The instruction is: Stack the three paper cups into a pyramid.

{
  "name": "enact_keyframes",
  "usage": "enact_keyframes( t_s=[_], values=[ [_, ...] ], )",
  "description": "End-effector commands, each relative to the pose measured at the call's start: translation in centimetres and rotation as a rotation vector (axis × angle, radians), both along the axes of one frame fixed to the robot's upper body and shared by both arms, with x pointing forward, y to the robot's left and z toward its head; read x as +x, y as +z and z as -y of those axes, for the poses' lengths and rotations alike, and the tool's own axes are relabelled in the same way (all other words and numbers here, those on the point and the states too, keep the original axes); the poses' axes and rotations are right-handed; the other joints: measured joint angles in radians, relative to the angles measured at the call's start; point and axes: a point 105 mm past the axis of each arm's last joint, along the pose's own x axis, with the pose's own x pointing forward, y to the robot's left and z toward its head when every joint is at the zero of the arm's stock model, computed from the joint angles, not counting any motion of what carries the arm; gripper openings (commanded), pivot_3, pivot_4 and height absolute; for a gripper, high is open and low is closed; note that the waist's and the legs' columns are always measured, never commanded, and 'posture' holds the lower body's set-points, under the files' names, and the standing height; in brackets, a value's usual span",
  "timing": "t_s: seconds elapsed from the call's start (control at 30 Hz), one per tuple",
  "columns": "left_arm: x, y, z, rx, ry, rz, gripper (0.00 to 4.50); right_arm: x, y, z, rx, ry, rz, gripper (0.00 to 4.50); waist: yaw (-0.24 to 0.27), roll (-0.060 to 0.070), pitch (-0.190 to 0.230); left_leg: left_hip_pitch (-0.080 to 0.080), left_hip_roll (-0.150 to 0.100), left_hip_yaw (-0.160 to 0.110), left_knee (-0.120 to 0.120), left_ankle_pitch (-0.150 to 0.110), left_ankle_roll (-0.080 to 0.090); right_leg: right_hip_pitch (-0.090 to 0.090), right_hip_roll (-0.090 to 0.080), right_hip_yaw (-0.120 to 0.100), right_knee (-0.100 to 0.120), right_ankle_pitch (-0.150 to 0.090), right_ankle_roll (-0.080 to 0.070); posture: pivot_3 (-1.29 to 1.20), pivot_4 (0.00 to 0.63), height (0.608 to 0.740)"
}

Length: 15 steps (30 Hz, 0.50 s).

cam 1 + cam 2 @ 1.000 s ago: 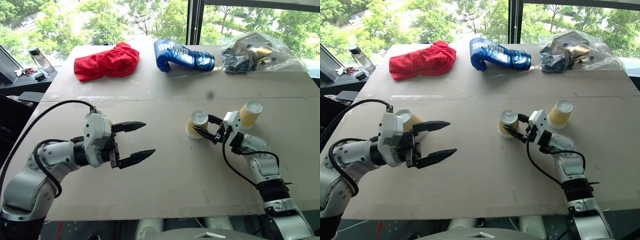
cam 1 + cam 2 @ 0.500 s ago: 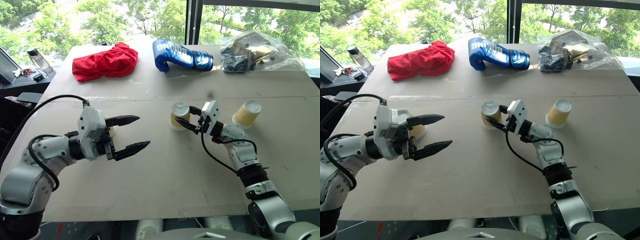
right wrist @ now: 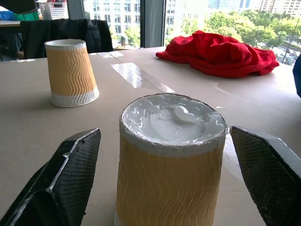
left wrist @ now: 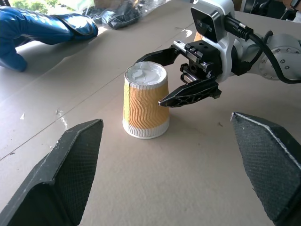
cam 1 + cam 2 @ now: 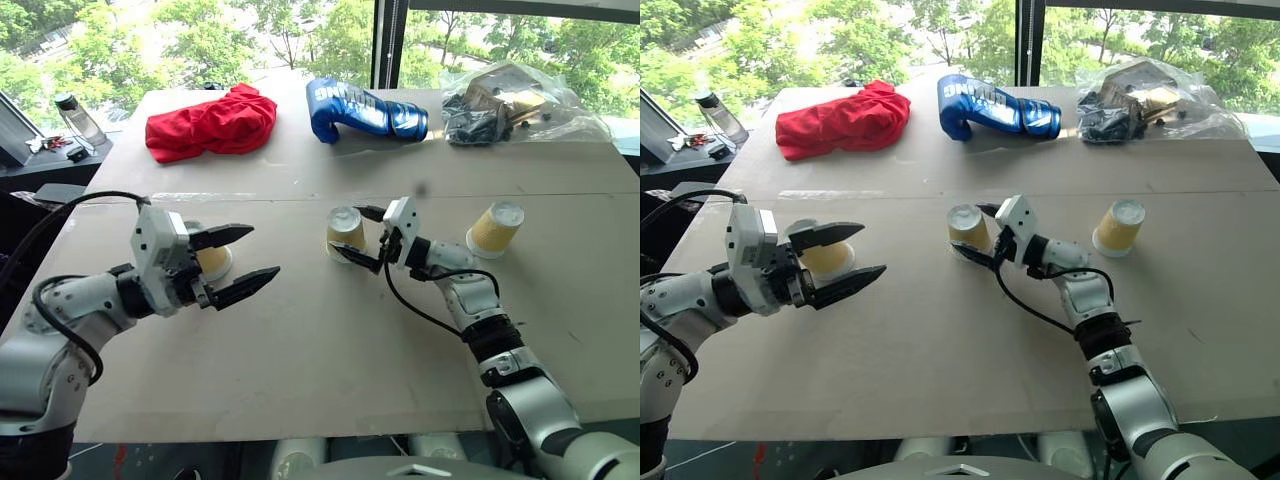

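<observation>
A: Where are the cups sitting right now?

B: All three are standing upside down on the table [image 5: 330, 380], apart from one another. The middle cup [image 5: 345, 232] is sitting near the centre, the left cup [image 5: 211, 260] is standing near the left side, and the right cup [image 5: 494, 229] is off to the right — nothing is stacked yet.

A: What is the right gripper [image 5: 360, 238] doing?

B: It is pointing at the middle cup with its fingers spread wide, one on each side of the cup. In the right wrist view both pads are standing clear of the cup's sides, so it is not gripping anything.

A: And the left gripper [image 5: 242, 257]?

B: It is hovering above the table with its fingers wide apart and nothing between them. The left cup is sitting just behind it, partly hidden — I cannot tell whether they are touching.

A: Anything else on the table?

B: A red cloth [image 5: 212, 123], a blue boxing glove [image 5: 364, 110] and a clear plastic bag [image 5: 520, 103] of dark parts are lying along the far edge, well away from the cups.
</observation>
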Motion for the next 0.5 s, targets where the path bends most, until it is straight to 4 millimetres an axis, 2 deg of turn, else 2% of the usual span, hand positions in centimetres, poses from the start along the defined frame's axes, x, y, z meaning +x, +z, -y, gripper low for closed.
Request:
enact_keyframes(
  t_s=[0.03, 0.27, 0.37, 0.5],
  values=[
    [0.0, 1.0, 1.4, -0.008, -0.059, 0.038, 4.50, -0.7, 2.3, 1.8, 0.047, -0.049, 0.104, 4.44, 0.007, 0.000, 0.000, 0.000, 0.000, 0.000, 0.000, 0.000, 0.000, 0.000, 0.000, -0.001, 0.000, 0.000, 0.000, 0.00, 0.150, 0.740],
    [1.1, 2.4, 5.5, -0.064, -0.196, 0.067, 4.50, -1.7, 4.5, 6.9, 0.109, -0.275, 0.249, 4.44, 0.006, -0.001, 0.001, -0.001, -0.002, 0.000, 0.000, 0.000, 0.000, 0.000, -0.001, 0.000, 0.000, 0.000, 0.000, 0.00, 0.150, 0.740],
    [2.2, 2.9, 6.9, -0.075, -0.219, 0.102, 4.50, -1.2, 5.7, 10.6, 0.140, -0.508, 0.313, 4.44, 0.007, -0.001, 0.001, -0.001, -0.003, 0.000, 0.000, 0.001, -0.001, 0.000, 0.000, -0.001, 0.000, 0.000, 0.000, 0.00, 0.150, 0.740],
    [2.5, 3.5, 7.8, -0.078, -0.263, 0.119, 4.50, -0.8, 6.1, 14.3, 0.161, -0.718, 0.349, 4.44, 0.000, -0.002, 0.001, -0.001, -0.003, 0.001, 0.001, 0.002, -0.004, 0.000, 0.001, 0.001, 0.000, 0.000, 0.000, 0.00, 0.150, 0.740]
  ],
)
